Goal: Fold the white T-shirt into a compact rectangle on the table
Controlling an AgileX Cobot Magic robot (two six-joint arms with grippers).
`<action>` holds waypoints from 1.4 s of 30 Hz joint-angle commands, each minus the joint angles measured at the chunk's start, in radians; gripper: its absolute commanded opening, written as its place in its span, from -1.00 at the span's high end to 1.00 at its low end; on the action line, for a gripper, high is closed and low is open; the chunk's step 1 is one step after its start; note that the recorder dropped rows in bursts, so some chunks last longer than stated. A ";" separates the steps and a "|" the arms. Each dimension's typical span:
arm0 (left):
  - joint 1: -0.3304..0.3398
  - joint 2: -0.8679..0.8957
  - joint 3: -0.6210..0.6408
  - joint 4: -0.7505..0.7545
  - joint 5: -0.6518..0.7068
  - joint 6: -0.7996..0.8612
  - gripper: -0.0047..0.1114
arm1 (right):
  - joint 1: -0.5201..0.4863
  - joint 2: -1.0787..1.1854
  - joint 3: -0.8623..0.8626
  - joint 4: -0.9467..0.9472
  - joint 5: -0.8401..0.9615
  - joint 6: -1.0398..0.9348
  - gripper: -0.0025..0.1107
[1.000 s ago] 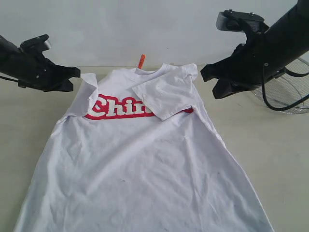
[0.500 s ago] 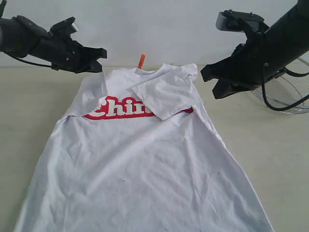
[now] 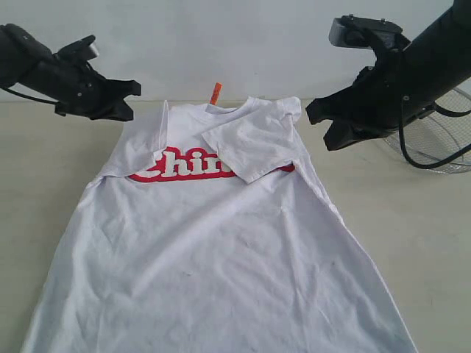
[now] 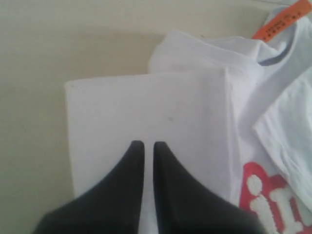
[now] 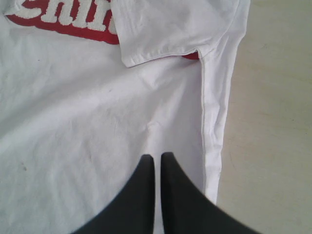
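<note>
The white T-shirt (image 3: 221,243) lies face up on the table (image 3: 44,184), collar at the far side, with an orange neck tag (image 3: 215,93). Both sleeves are folded inward. The left sleeve (image 3: 143,143) (image 4: 146,107) covers the start of the red lettering (image 3: 184,165), and the right sleeve (image 3: 250,143) (image 5: 165,29) covers its end. My left gripper (image 3: 132,95) (image 4: 145,144) hovers shut above the left shoulder with nothing between its fingers. My right gripper (image 3: 318,121) (image 5: 157,156) hangs shut and holds nothing, above the shirt's right side edge.
A round wire-mesh basket (image 3: 434,140) stands on the table at the far right, behind the right arm. A pale wall rises behind the table. The shirt's hem runs out of the exterior view at the near edge.
My left gripper swung up and right over the left shoulder, then drew back left. The left sleeve, lifted at its edge a second ago, now lies folded on the chest. The right arm stayed still.
</note>
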 commanded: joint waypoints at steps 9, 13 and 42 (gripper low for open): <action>0.005 0.047 -0.015 0.015 -0.099 0.004 0.79 | -0.003 -0.012 0.003 0.004 -0.004 -0.006 0.96; 0.005 0.061 -0.015 0.015 -0.116 0.004 0.79 | -0.003 -0.012 0.003 0.004 -0.004 -0.006 0.96; -0.003 0.145 -0.015 0.298 -0.148 -0.183 0.84 | -0.003 -0.012 0.003 0.004 0.000 -0.008 0.96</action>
